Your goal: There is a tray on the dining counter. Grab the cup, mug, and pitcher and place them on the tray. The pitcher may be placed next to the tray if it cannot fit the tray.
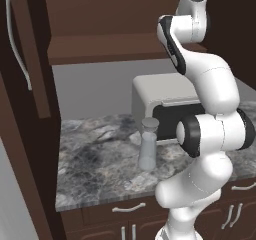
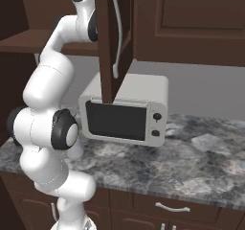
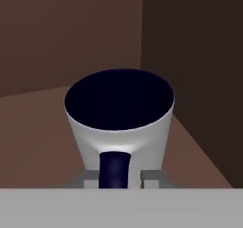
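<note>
Hand view: mug (image 3: 118, 122) sits upright on brown cabinet shelf (image 3: 33, 141), right in front of gripper (image 3: 121, 178), handle facing camera. Grey fingertips (image 3: 90, 177) flank dark handle on both sides, closed in near it; firm pinch cannot be confirmed. Left base view: pitcher (image 1: 148, 144) stands on marbled counter (image 1: 95, 159) before microwave (image 1: 165, 106).

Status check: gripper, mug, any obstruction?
Gripper fingers straddle dark handle of white mug, grip unconfirmed. Mug upright on brown cabinet shelf. Dark side wall close.

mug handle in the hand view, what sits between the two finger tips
In the hand view, the dark navy handle of the mug lies between the fingertips, which flank it closely.
</note>
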Tool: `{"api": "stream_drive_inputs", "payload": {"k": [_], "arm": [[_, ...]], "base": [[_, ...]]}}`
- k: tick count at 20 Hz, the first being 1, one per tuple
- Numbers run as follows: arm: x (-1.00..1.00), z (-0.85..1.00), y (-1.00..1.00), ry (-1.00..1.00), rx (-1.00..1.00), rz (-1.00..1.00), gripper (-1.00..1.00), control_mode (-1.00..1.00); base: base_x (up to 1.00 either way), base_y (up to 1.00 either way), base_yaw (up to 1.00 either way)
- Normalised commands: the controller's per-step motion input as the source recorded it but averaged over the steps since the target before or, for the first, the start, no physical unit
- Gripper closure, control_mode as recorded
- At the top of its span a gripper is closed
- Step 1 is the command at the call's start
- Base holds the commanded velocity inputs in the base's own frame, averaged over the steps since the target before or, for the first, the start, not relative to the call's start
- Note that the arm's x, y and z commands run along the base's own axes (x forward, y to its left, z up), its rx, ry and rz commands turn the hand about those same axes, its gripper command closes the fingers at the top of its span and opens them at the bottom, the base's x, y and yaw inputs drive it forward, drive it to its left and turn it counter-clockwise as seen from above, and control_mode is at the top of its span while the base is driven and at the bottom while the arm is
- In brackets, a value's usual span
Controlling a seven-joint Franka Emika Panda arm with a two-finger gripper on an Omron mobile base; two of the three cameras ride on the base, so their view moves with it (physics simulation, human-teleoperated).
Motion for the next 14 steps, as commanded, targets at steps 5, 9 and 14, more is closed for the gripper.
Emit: {"api": "stream_drive_inputs", "payload": {"k": [5,9,14], "arm": [[0.0,0.0,0.0,0.0,0.0,0.0,1.0,-1.0],[0.0,0.0,0.0,0.0,0.0,0.0,1.0,-1.0],[-0.02,0.0,0.0,0.0,0.0,0.0,1.0,-1.0]], "base": [[0.0,0.0,0.0],[0.0,0.0,0.0],[0.0,0.0,0.0]]}}
